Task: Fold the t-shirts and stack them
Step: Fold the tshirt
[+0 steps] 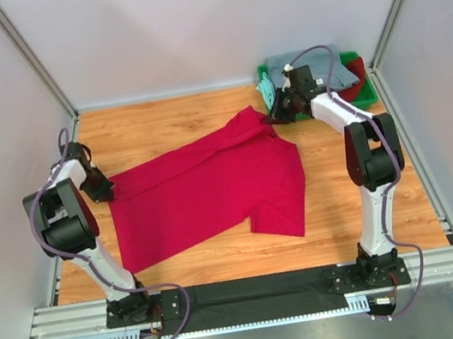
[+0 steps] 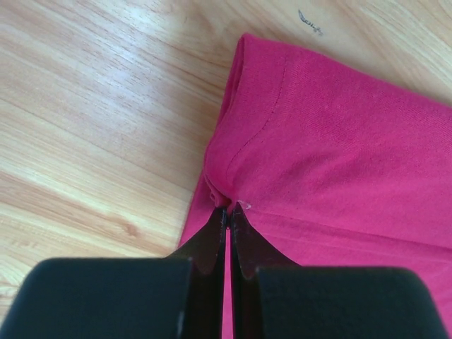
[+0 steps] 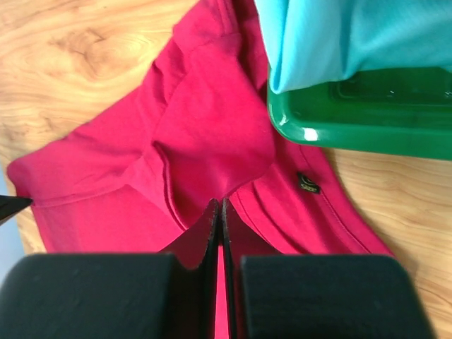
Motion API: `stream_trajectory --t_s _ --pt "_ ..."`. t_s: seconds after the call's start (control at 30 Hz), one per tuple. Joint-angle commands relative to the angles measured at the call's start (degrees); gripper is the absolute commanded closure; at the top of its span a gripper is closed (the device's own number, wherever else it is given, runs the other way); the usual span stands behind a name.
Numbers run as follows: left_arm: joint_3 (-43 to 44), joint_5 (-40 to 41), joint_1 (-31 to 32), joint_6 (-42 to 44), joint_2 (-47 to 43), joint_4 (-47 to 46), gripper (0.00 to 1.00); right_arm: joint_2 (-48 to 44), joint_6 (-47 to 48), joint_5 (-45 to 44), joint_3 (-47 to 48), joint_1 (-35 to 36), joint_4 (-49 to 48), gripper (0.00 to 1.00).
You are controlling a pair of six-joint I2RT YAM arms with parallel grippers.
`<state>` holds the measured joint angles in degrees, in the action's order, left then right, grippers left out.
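pinching the crimson t-shirt, your left gripper has its fingers pressed tight together, with a thin fold of red cloth caught at the tips, right beside a stitched seam at the garment's edge. your right gripper is clamped the same way: jaws narrow, red cloth showing between them, gripping close to a curved seam. a small black label on the cloth sits just to the side of it.

moving outward, the shirt you hold lies spread on the wooden table. it runs on a slant from the left gripper at the table's left side up to the right gripper at the far right. one sleeve points toward the near edge, and the body lies mostly flat with a few soft wrinkles.

just past your right gripper stands the green tray in the far right corner, its near rim right against the crimson cloth. a mint-green t-shirt hangs over that rim. from above you can see a grey-blue t-shirt piled in the tray and a darker red t-shirt at its right end.
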<state>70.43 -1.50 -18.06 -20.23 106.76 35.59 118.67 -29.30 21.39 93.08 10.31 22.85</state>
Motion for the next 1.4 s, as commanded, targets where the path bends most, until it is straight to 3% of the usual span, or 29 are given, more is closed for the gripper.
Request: stream_trajectory --t_s 0.0,0.2,0.27,0.37,0.5,0.57,0.67,0.9,1.13,1.37 --pt "1.20 1.32 -0.39 0.90 -0.67 0.44 0.97 -0.37 3.37 -2.84 3.07 0.15 2.10 0.98" --pt "-1.87 5.71 -0.57 -0.60 -8.31 3.16 0.74 -0.80 6.88 -6.53 5.90 1.03 11.95 0.95" --pt "-3.11 5.89 -0.74 -1.22 -11.90 4.13 0.62 -2.56 7.50 -6.62 4.92 1.38 12.39 0.91" --pt "-2.50 5.46 -0.66 -1.74 -14.29 5.97 0.54 -2.83 9.34 -8.28 5.62 1.65 15.55 0.85" --pt "-2.49 2.21 -0.57 -3.23 -17.80 6.60 0.53 -4.85 11.02 -12.41 6.41 2.35 17.49 0.84" --pt "-3.54 -4.17 -0.57 -4.90 -18.17 4.23 0.54 -5.12 11.02 -12.69 7.47 3.22 17.40 0.78" --pt "-4.61 -9.13 1.62 -6.93 -14.85 -1.74 0.56 -4.07 9.09 -10.32 8.69 5.15 16.79 0.77" --pt "-2.41 -10.37 3.39 -10.88 -4.73 -9.22 0.59 1.03 7.59 -10.13 14.83 9.12 15.04 0.76" --pt "-1.43 -9.75 0.58 -10.17 1.88 -9.04 0.60 7.62 5.92 -12.07 20.56 9.82 10.11 0.75" --pt "2.95 -8.25 -5.20 -7.64 5.90 2.17 0.55 14.56 7.50 -12.16 30.47 9.91 11.77 0.69"
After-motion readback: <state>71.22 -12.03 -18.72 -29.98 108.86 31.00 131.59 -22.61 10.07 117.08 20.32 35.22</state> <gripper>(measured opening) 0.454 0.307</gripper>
